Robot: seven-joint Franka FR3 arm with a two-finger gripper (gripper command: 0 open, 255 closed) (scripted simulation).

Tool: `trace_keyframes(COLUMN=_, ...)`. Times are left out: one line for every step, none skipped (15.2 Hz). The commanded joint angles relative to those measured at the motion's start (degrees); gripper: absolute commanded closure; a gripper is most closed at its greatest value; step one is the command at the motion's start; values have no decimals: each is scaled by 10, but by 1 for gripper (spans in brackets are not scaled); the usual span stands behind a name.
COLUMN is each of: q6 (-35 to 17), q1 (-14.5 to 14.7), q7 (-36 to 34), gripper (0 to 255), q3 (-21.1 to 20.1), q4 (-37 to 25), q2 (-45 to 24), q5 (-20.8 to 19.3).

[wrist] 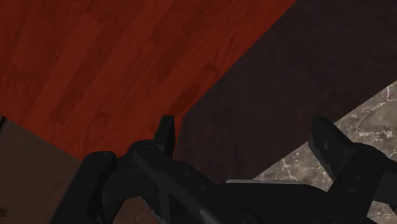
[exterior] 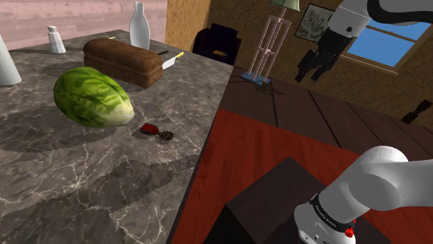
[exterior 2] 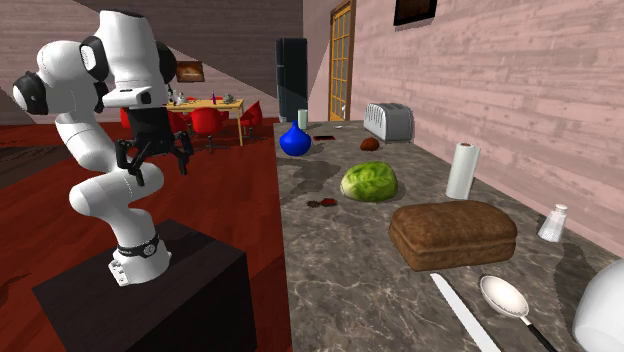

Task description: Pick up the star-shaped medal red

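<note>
The small red star-shaped medal (exterior: 149, 129) lies on the marble counter (exterior: 83, 180), close to a dark speck and just in front of the green lettuce (exterior: 94, 97). In the second exterior view the medal (exterior 2: 322, 201) sits near the counter's edge, left of the lettuce (exterior 2: 369, 182). My black gripper (exterior: 316, 68) hangs high over the red wooden floor, well off the counter's side and far from the medal. Seen from the second exterior view, the gripper (exterior 2: 155, 160) points down beside the stand. In the wrist view the gripper (wrist: 248, 137) is open, with nothing between its fingers (wrist: 167, 133).
A brown bread loaf (exterior: 130, 61), a white bottle (exterior: 140, 26), a shaker (exterior: 55, 39) and a knife (exterior: 170, 61) stand behind the lettuce. A blue flask (exterior 2: 295, 141), toaster (exterior 2: 388, 122), paper roll (exterior 2: 462, 170) and spoon (exterior 2: 505, 297) share the counter. The dark stand (exterior 2: 150, 290) is beside it.
</note>
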State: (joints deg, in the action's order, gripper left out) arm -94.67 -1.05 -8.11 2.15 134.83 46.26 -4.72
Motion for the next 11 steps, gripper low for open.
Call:
trace_keyframes(q6=0, q1=0, q7=0, gripper=0, q3=0, q4=0, q2=0, q5=0)
trace_keyframes(q6=-10, q1=5, q7=-9, gripper=0, q3=-8, q4=3, q2=-9, q5=7)
trace_keyframes(q6=-19, q1=10, q7=-18, gripper=0, q3=-17, q4=5, q2=-18, q5=15)
trace_keyframes(q6=-29, q1=14, q7=-27, gripper=0, q3=-25, q4=6, q2=-27, q5=22)
trace_keyframes(q6=-39, q1=19, q7=-36, gripper=0, q3=-34, q4=7, q2=-38, q5=28)
trace_keyframes(q6=-48, q1=24, q7=-44, gripper=0, q3=-42, q4=7, q2=-48, q5=35)
trace_keyframes(q6=-58, q1=28, q7=-53, gripper=0, q3=-51, q4=7, q2=-60, q5=42)
trace_keyframes(q6=-68, q1=33, q7=-61, gripper=0, q3=-59, q4=6, q2=-71, q5=48)
trace_keyframes(q6=-78, q1=37, q7=-70, gripper=0, q3=-67, q4=5, q2=-84, q5=54)
trace_keyframes(q6=-88, q1=42, q7=-78, gripper=0, q3=-76, q4=2, q2=-96, q5=59)
trace_keyframes(q6=-97, q1=46, q7=-86, gripper=0, q3=-84, q4=0, q2=-109, q5=65)
